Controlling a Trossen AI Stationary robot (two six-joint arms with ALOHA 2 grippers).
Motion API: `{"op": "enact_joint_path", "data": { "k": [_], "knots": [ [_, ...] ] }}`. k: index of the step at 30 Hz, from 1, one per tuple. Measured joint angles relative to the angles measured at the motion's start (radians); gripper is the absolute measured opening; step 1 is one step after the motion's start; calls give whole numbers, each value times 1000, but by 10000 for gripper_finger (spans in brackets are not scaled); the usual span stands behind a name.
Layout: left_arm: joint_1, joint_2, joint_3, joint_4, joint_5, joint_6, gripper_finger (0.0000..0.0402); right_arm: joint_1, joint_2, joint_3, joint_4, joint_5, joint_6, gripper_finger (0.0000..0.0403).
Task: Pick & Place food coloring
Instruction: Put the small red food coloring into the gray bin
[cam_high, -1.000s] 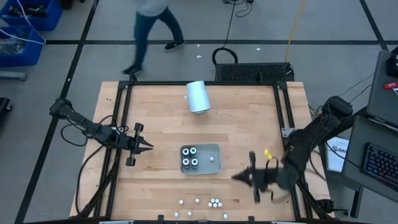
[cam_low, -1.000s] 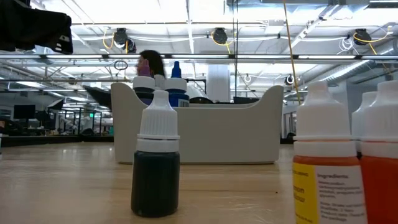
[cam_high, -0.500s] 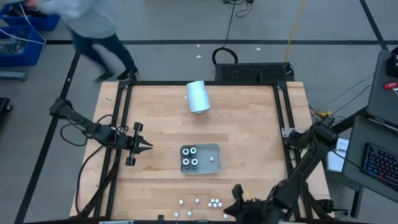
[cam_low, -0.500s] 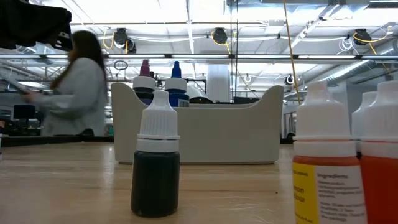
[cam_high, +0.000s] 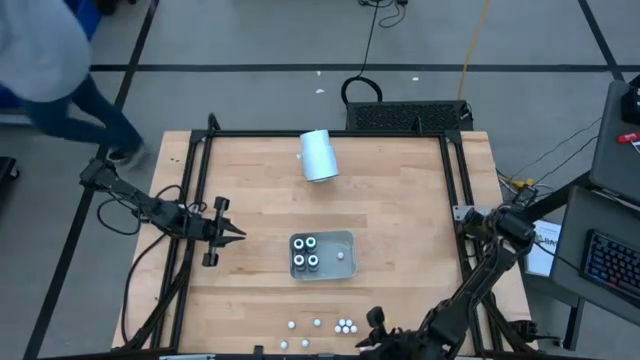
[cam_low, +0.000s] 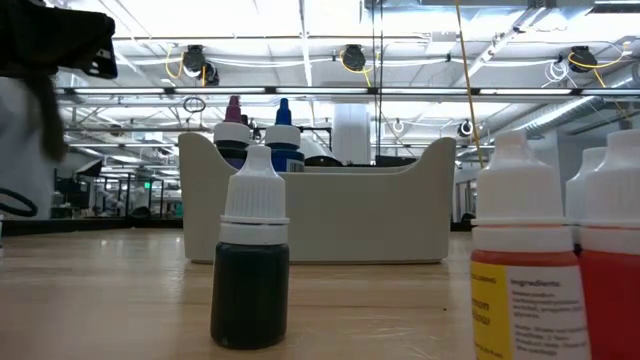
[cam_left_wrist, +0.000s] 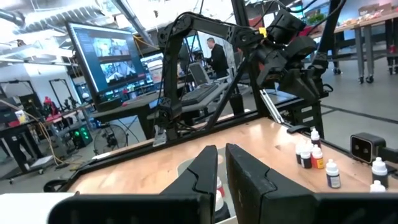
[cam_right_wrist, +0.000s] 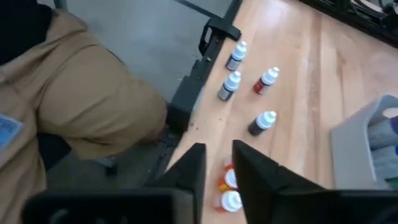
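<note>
The food coloring bottles (cam_high: 345, 325) stand upright in a loose row on the wood near the table's near edge. More of them stand in the grey tray (cam_high: 345, 240) at mid-table. In the right wrist view several white-capped bottles (cam_right_wrist: 262, 122) stand ahead of the fingers, and two (cam_right_wrist: 228, 186) show through the gap between them. My right gripper (cam_high: 360, 335) (cam_right_wrist: 219, 163) is open and hovers over the near edge, just right of the row, touching nothing. My left gripper (cam_high: 240, 233) (cam_left_wrist: 222, 155) waits slightly open and holds nothing, over the table's left side.
A pale-blue cylinder (cam_high: 318, 155) lies near the far edge. The black frame rail (cam_right_wrist: 199, 68) runs along the table's edge beside the bottles. A person in tan clothing (cam_right_wrist: 81, 112) is just off that edge. Another person (cam_high: 45, 60) is beyond the far left corner.
My right gripper has swung from the table's right side toward the near edge and leftward. It has sunk and tipped downward, and now hangs beside the row of bottles. The bottles have not moved. A person has walked leftward past the table's far side.
</note>
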Motion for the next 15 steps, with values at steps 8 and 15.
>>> {"op": "enact_joint_path", "data": {
  "k": [8,15],
  "knots": [
    [0,0,0,0,0,32,42,-2,12,-92,132,-99,14,151],
    [0,0,0,0,0,37,42,-14,12,-202,282,-96,17,156]
  ]
}}
